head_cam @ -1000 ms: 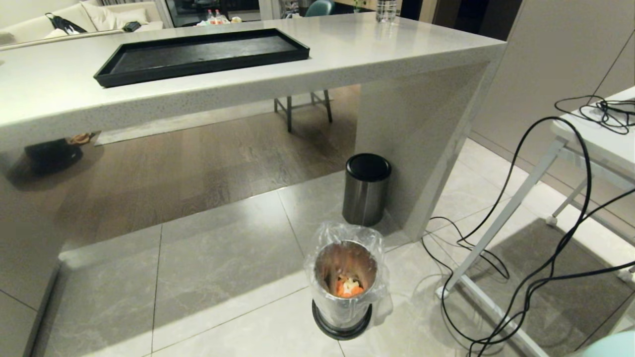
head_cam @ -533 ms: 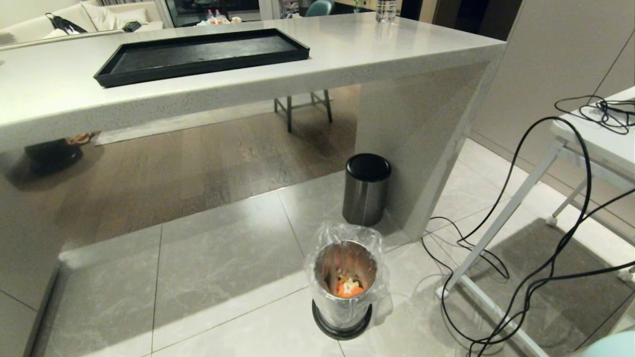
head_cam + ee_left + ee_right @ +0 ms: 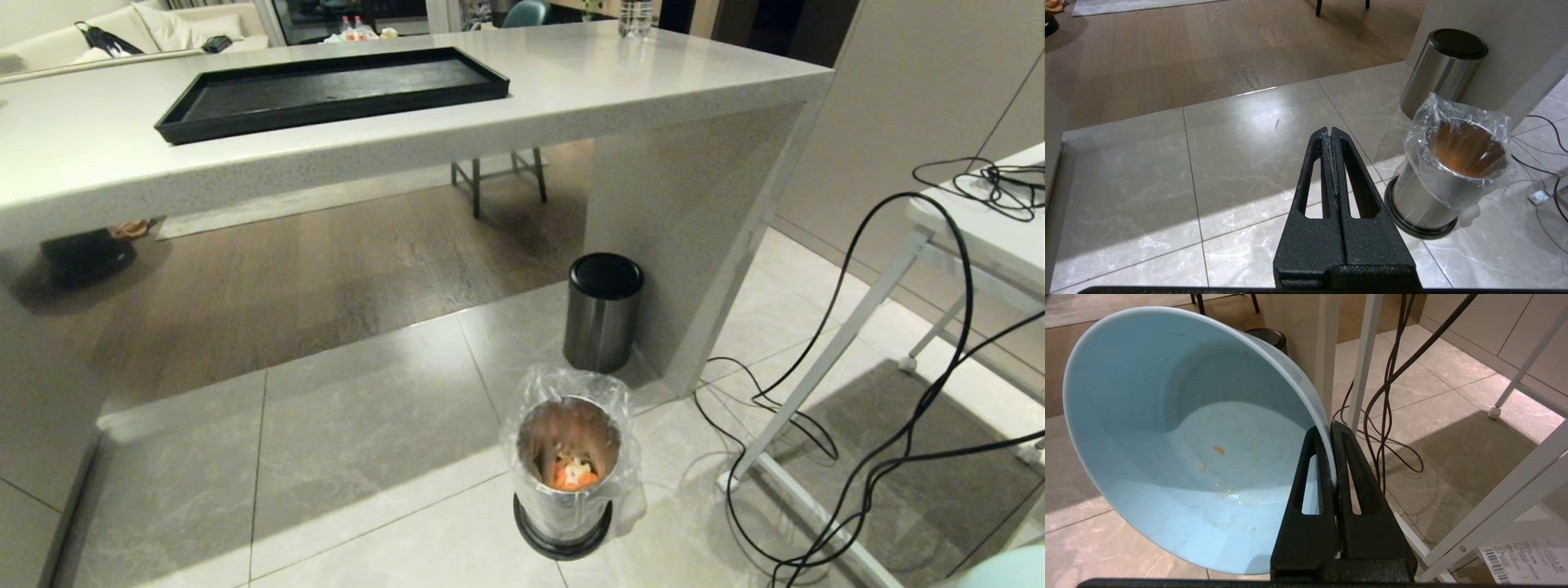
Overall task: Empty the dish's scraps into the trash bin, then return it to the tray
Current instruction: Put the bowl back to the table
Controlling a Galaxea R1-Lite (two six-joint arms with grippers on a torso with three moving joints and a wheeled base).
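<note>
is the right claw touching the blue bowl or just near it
Touching. The right wrist view shows the right claw shut on the blue bowl, its rim pinched between the two fingers with no gap.

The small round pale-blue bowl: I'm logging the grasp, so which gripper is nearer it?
Right. The right gripper is clamped on the pale-blue bowl's rim; the left gripper hangs shut over the floor tiles beside the bag-lined metal bin.

Emptied pale-blue dish (image 3: 1180, 457) (few specks); scraps (image 3: 574, 473) inside trash bin (image 3: 567, 498).
</note>
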